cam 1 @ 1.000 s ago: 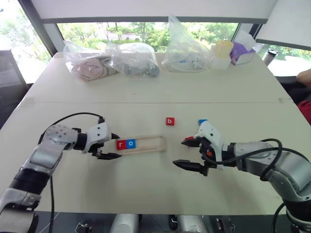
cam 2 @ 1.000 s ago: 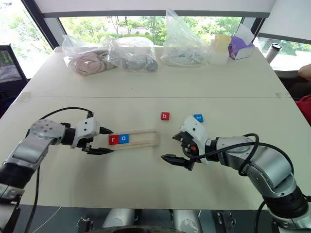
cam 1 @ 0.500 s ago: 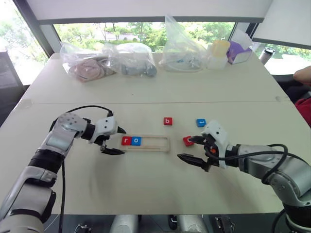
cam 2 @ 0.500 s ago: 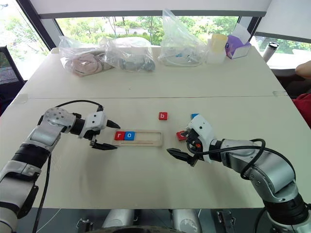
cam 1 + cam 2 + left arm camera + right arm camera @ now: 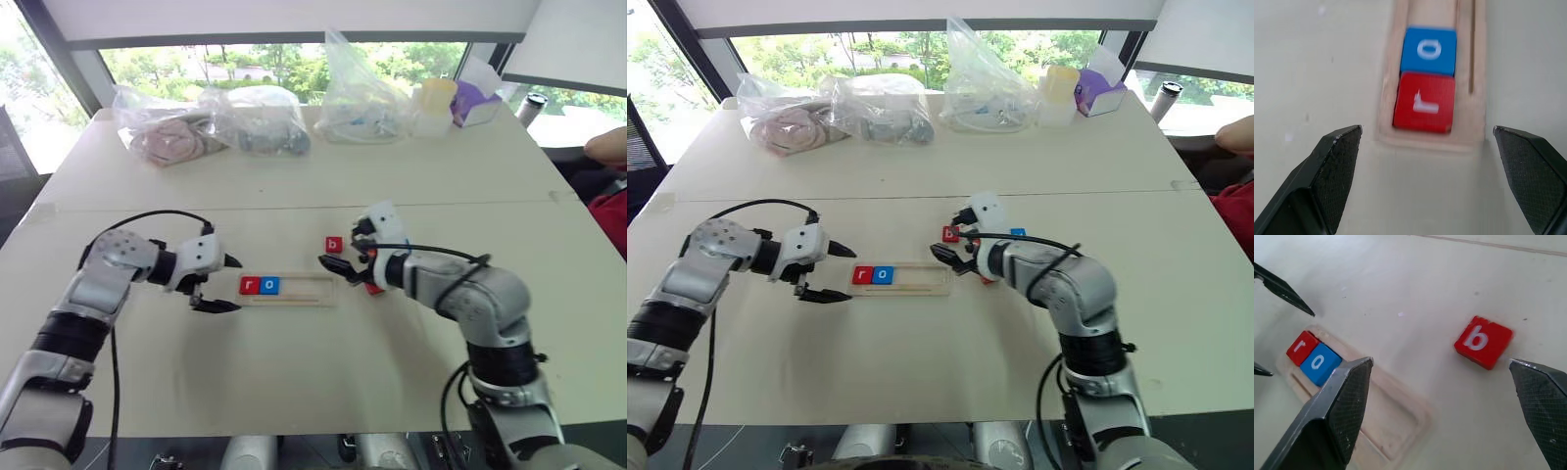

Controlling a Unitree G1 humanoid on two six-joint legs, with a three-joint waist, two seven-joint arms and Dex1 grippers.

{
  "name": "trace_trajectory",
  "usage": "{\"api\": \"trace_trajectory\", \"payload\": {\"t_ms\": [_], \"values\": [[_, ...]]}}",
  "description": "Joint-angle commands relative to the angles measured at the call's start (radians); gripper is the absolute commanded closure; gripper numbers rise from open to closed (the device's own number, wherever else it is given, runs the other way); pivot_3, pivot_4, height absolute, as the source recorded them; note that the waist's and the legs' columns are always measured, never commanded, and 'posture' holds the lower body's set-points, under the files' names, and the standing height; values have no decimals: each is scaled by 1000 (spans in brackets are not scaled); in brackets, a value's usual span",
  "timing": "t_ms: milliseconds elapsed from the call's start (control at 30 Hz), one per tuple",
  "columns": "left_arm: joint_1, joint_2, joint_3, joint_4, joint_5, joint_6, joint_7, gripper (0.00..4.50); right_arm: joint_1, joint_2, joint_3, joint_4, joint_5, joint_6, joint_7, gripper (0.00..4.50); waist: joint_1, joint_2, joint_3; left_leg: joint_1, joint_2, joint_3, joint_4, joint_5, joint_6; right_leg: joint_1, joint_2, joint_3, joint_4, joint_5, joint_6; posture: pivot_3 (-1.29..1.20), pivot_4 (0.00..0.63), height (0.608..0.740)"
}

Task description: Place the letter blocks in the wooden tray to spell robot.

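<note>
The wooden tray [image 5: 306,291] lies mid-table with a red r block [image 5: 249,285] and a blue o block [image 5: 269,285] at its left end. Just left of that end my left gripper [image 5: 236,284] is open and empty; its wrist view shows the r block [image 5: 1424,102] ahead between the fingers. A red b block [image 5: 334,245] lies loose beyond the tray's right end. My right gripper [image 5: 1441,362] is open over the table, with the b block [image 5: 1483,341] just ahead, untouched. Another red block [image 5: 373,288] peeks from under the right hand; a blue block [image 5: 1017,233] lies behind it.
Three plastic bags [image 5: 265,122] of items, a pale cup [image 5: 436,103] and a purple box [image 5: 470,103] line the table's far edge. A person's arm [image 5: 607,147] shows at the right edge. A seam [image 5: 147,209] crosses the table beyond the tray.
My right gripper has swung forward and to the left, from beside the loose red block to the b block. The left gripper stays open by the tray's end.
</note>
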State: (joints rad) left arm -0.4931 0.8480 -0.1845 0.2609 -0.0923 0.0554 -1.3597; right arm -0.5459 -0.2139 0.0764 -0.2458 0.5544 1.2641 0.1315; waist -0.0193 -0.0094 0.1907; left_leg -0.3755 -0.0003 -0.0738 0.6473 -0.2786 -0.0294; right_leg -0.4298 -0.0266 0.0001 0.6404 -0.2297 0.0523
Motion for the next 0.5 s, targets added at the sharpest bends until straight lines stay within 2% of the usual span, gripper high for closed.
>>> {"api": "trace_trajectory", "payload": {"t_ms": [33,267,433,500], "values": [[35,36,88,-86,-30,42,58,30,-54,43,7,45,-61,3,-51,0,1,0,0,0,0,0,0,0,0,0,0,0,0,0,0,0,150,740],[133,25,168,-247,-75,167,172,30,-105,118,-19,152,-132,-26,-92,0,-1,0,0,1,0,0,1,0,0,0,0,0,2,0,0,0,150,740],[206,-31,190,-368,-105,260,274,30,-117,127,22,206,-219,-67,-122,0,-2,0,0,2,0,1,1,0,0,0,0,1,4,0,0,0,150,740],[215,-41,188,-389,-108,277,291,30,-127,98,61,193,-256,-97,-110,0,0,0,0,2,0,1,2,0,0,0,0,1,4,0,0,0,150,740]]}}
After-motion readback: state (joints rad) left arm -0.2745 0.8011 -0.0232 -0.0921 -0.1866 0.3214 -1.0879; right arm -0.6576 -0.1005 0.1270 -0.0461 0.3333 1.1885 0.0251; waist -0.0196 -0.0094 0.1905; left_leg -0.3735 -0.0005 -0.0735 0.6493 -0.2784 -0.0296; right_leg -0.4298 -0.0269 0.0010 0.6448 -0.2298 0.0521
